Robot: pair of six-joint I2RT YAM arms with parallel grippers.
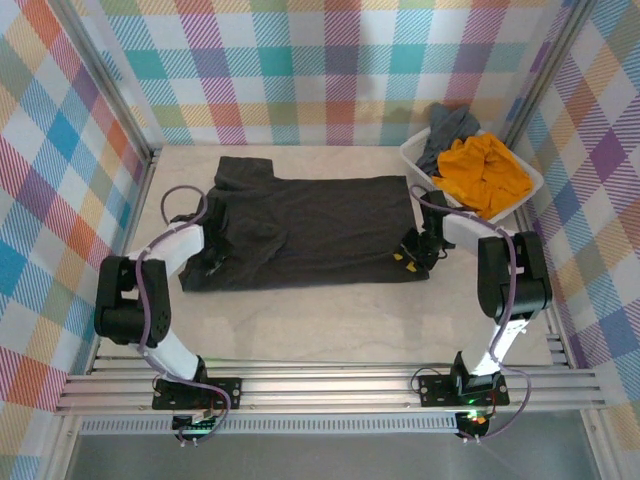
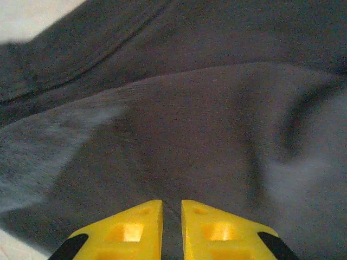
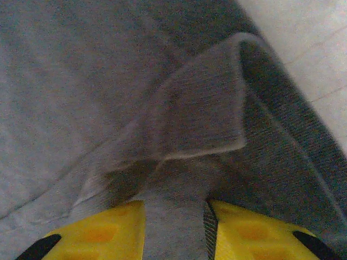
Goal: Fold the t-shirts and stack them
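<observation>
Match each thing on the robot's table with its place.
Things:
1 charcoal t-shirt
2 mustard-orange t-shirt
3 slate grey t-shirt
4 white basket

Places:
A far right corner of the table
B spread out in the middle
C bunched in the basket's nearer part
D heaped at the basket's far end

Pairs: 1-B, 2-C, 3-D, 4-A

The pale table (image 1: 330, 320) carries a spread dark charcoal t-shirt (image 1: 310, 230) and a white basket (image 1: 415, 162).
</observation>
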